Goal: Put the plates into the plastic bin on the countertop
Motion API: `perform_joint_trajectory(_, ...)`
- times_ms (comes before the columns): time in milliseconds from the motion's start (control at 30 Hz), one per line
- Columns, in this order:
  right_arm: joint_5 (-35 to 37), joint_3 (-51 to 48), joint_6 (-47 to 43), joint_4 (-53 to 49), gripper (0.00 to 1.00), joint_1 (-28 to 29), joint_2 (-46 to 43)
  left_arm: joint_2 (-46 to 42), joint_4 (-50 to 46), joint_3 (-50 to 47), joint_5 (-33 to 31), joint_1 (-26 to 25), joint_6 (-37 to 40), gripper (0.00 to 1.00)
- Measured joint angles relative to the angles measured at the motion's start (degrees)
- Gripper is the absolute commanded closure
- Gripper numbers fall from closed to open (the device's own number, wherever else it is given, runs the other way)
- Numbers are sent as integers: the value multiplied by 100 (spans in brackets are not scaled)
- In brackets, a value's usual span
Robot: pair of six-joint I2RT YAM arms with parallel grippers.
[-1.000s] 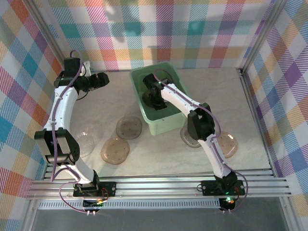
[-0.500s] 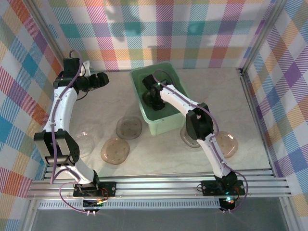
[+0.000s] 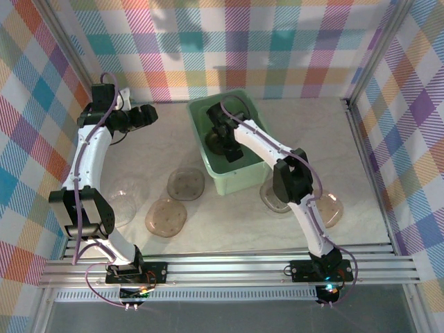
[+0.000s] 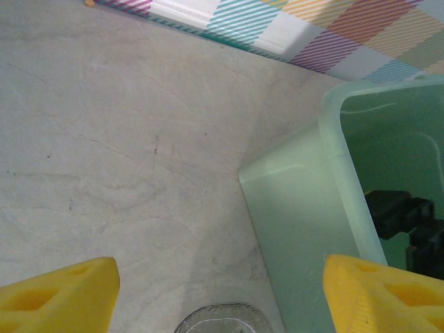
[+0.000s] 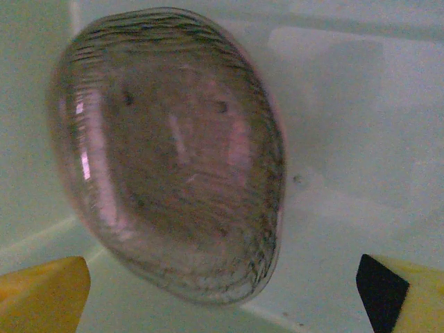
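Right claw (image 5: pixel 222 298): fingers spread wide, pinching nothing, down inside the bin (image 3: pixel 236 186). One plate (image 5: pixel 173 152) lies in the bin under me, clear of both fingertips. Left claw (image 4: pixel 220 295): also spread and empty, over the countertop (image 3: pixel 173 146) left of the bin. Loose plates (image 3: pixel 186 184) lie on the countertop left and right of the bin's near end.

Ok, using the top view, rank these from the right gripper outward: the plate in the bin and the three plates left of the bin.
1. Plate in the bin, right by the right gripper.
2. Brownish plate just left of the bin's near corner.
3. Brownish plate further left, lower in view.
4. Pale plate beside the left arm, farthest left.
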Motion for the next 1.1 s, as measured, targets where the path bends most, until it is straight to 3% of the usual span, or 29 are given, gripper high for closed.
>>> perform_joint_trajectory(333,74,-636,-1333,308,1,-7,-656,374,-2,-96,2,-81,-83,26)
perform_joint_trajectory(767,105,-833,-5259,1982,2,-66,-1670,610,-481,-730,-2,-407,269,31)
perform_joint_trajectory(1100,-566,-706,-6791,2168,11,-546,-1580,1239,-758,-846,361,-734,573,35)
